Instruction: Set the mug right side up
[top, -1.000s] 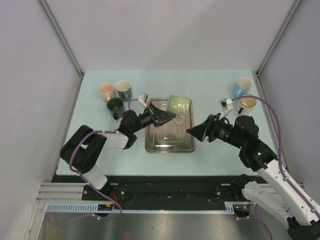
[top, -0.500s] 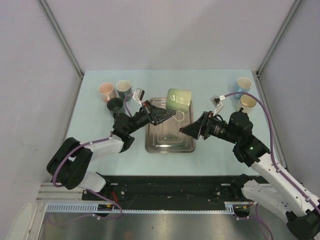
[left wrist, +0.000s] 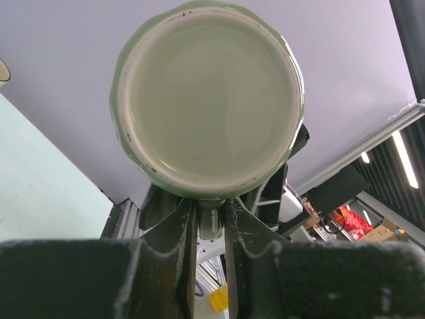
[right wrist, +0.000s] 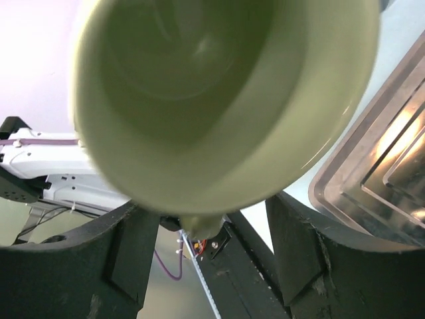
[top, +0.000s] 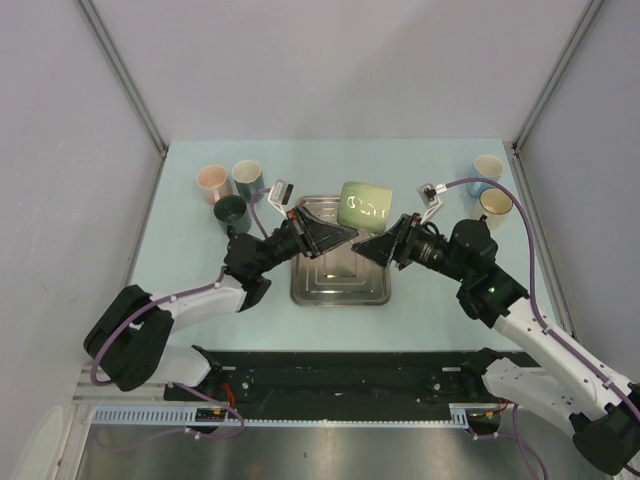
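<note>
A pale green mug (top: 362, 205) is held in the air above the far right part of a metal tray (top: 335, 285), which lies at the middle of the light blue worktop (top: 430, 290). The mug is tipped on its side. Its base is turned toward the left arm and its open mouth toward the right arm, and light lettering is seen on the side that faces up. The left fingers (top: 328, 236) are closed on the mug's handle. In the left wrist view the handle is seen pinched between them just under the round base, which fills the upper part of that view. The right fingers (top: 388, 246) are spread wide apart and are placed close to the mug's mouth, a little below it. In the right wrist view one is seen on each side beneath the rim, with the hollow inside of the mug above them. Whether they touch the mug cannot be told. Near the far left corner of the worktop three cups are grouped together upright: a pink mug (top: 212, 180), a teal mug (top: 247, 178) and a dark green mug (top: 230, 210). Near the far right corner a blue mug (top: 487, 168) and a cream mug (top: 495, 205) are set side by side.
</note>
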Robot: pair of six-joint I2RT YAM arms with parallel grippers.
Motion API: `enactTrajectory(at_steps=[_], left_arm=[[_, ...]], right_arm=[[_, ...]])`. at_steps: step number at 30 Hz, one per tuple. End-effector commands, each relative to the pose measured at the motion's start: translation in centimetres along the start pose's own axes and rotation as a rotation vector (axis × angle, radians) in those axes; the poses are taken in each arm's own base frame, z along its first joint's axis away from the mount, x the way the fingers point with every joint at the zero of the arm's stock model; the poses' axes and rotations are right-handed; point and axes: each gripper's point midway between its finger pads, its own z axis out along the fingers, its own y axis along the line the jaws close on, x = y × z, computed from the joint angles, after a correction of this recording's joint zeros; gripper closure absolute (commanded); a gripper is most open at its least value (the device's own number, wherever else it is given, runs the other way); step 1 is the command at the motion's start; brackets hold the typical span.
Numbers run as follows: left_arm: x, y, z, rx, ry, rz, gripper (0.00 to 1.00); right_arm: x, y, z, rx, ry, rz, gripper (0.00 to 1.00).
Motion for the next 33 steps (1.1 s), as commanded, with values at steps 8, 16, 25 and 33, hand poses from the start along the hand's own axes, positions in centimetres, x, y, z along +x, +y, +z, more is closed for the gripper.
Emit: enactTrajectory(at_steps=[8,16,25,33], left_arm=[[-0.9,-7.1,0.4,0.208,-0.060,0.137,1.00],[-0.6,-6.8,0.5,0.196,-0.051,0.140,1.00],[-0.4,-6.6,0.6,0.191,-0.044,0.136,1.00],[-0.2,-6.1,0.3,0.181,-0.042,0.137,0.98]], right_arm=[[-2.4,1.6,0.8,-0.060,-0.106,-0.037,0.50],[-1.9,1.9,1.1,-0.080,-0.089,-0.037,0.64],[-1.5,1.8,1.2,-0.079,-0.069,-0.036,1.00],[-1.7,1.4,0.8,-0.043,-0.090,-0.066,1.00]])
